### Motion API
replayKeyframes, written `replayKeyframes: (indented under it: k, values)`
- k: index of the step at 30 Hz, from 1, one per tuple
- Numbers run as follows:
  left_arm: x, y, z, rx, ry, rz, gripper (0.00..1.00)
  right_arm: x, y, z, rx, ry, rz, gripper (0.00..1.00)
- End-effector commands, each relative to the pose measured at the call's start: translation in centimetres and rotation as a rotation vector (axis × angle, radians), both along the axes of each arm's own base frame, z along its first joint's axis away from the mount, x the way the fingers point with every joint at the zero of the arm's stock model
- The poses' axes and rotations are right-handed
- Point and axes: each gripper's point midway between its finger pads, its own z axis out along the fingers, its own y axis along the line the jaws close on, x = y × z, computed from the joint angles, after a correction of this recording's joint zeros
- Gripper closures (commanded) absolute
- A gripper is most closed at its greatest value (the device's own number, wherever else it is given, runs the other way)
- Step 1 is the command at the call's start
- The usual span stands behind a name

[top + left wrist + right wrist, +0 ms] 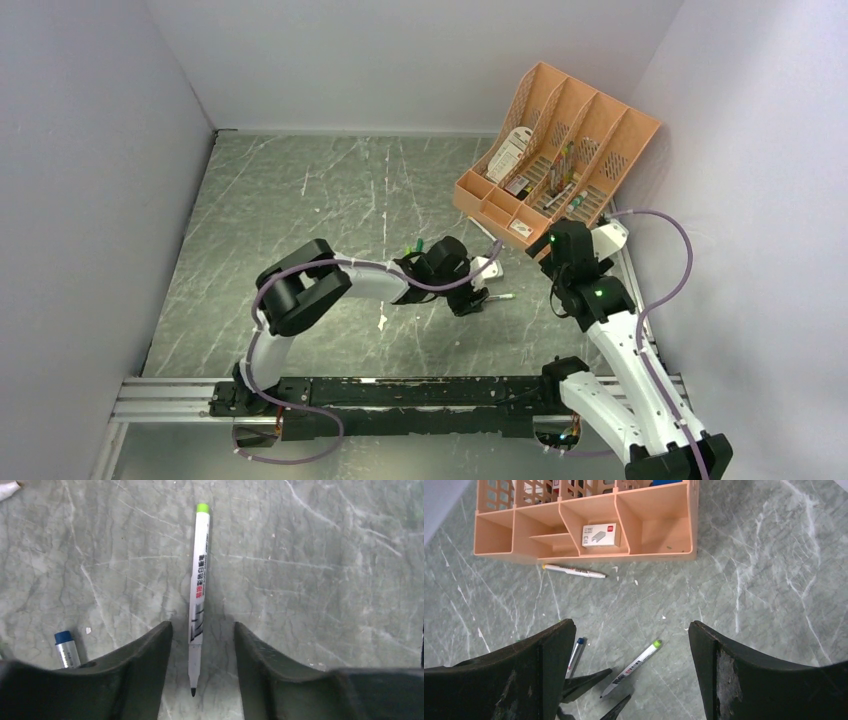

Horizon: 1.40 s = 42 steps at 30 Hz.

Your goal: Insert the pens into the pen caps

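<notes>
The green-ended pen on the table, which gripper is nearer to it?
Left. The left gripper straddles the pen's dark-tipped end, jaws either side, not touching. The right gripper hangs higher, back toward the orange organizer.

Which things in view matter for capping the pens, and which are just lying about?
For the job:
- green-ended pen, between the fingers of the closing left gripper
- blue-ended pen
- yellow-ended pen
- green speck by the left arm, maybe a cap

Lying about:
- organizer
- white box in it
- stationery in its back slots
</notes>
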Motion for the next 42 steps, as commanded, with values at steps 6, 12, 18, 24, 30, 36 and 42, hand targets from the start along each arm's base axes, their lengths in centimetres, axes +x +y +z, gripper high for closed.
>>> replayKeyframes:
  k: [6,12,18,24,30,36,42]
  values:
    - [-1.5,-0.1,-3.8,0.097,-0.02,-0.048,0.79,-0.2,-0.6,1.7,-0.002,-0.045,-0.02,0.16]
    - [-1.5,0.2,-3.3,0.057,-0.013,-0.009,0.93,-0.2,-0.1,1.2,0.012,-0.046,0.001,0.16]
    - [-1.0,-0.4,5.8,-0.291,-0.022,0.112,0.93,0.7,4.1,0.6,0.135,-0.065,0.198,0.28]
    - [-0.8,0.0,12.4,-0.523,-0.018,0.188,0.93,1.5,7.3,0.6,0.216,-0.118,0.356,0.29]
    - [-0.1,0.3,16.2,-0.68,0.024,0.269,0.93,1.9,9.1,0.6,0.239,-0.148,0.463,0.33]
    - [1.2,-0.1,15.4,-0.673,0.044,0.341,0.93,1.8,9.9,1.1,0.23,-0.197,0.538,0.37]
    - [1.9,-0.5,16.4,-0.711,0.084,0.391,0.93,1.6,10.4,0.0,0.24,-0.164,0.571,0.39]
